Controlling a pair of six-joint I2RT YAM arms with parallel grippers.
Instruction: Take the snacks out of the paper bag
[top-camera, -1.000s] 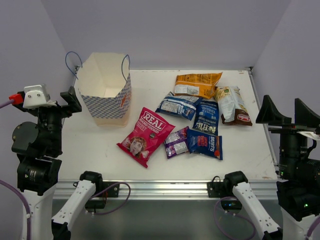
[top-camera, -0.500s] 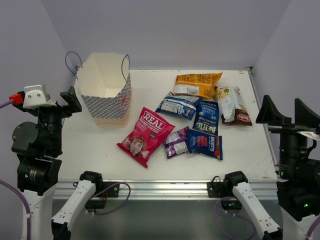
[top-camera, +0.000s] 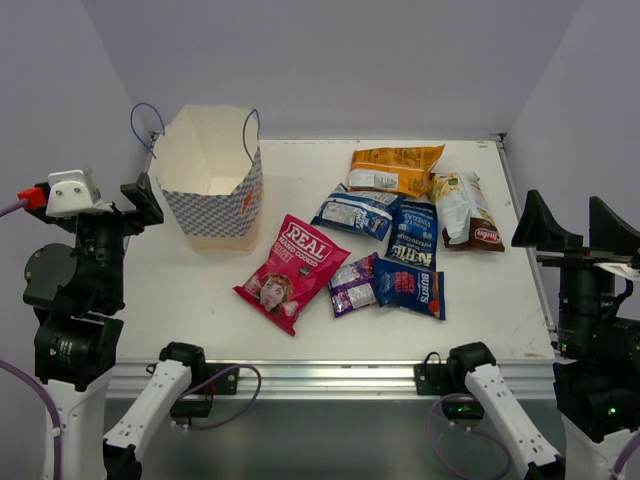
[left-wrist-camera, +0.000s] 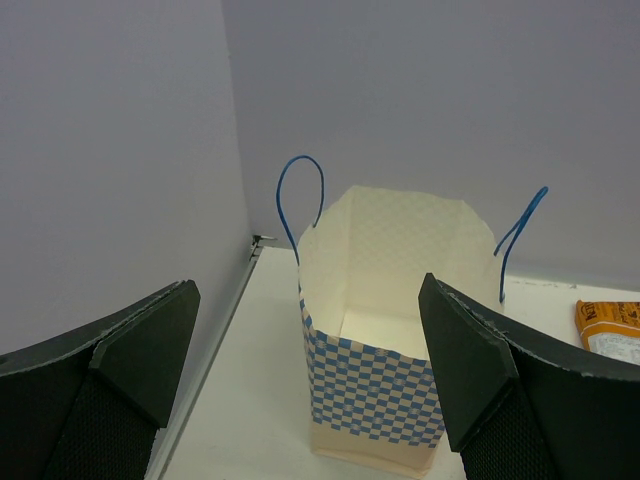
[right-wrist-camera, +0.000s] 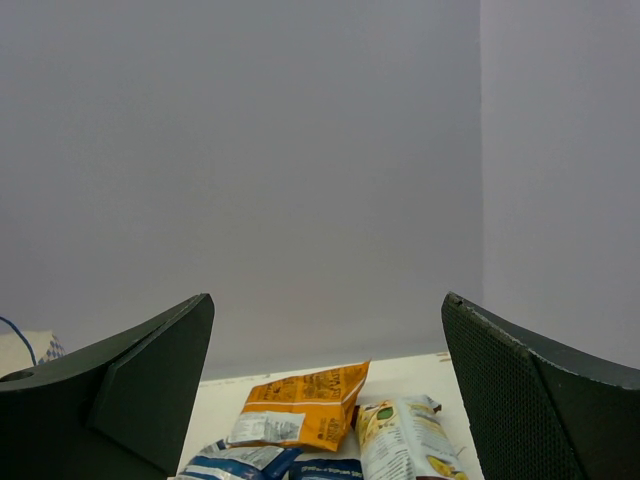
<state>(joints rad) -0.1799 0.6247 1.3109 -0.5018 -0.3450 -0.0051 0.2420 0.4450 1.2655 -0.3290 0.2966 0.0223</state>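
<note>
Left hand (left-wrist-camera: 307, 290) and right hand (right-wrist-camera: 326, 300) hover open, raised.

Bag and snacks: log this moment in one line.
bag upright, open, nothing seen inside | seven snacks on table, beside bag | left gripper open, empty | right gripper open, empty | unloading looks done

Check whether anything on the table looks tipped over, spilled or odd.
Nothing stands out. The paper bag stands upright and open, with no packet showing inside it. The snack packets lie flat in a loose cluster on the table, none visibly torn.
</note>
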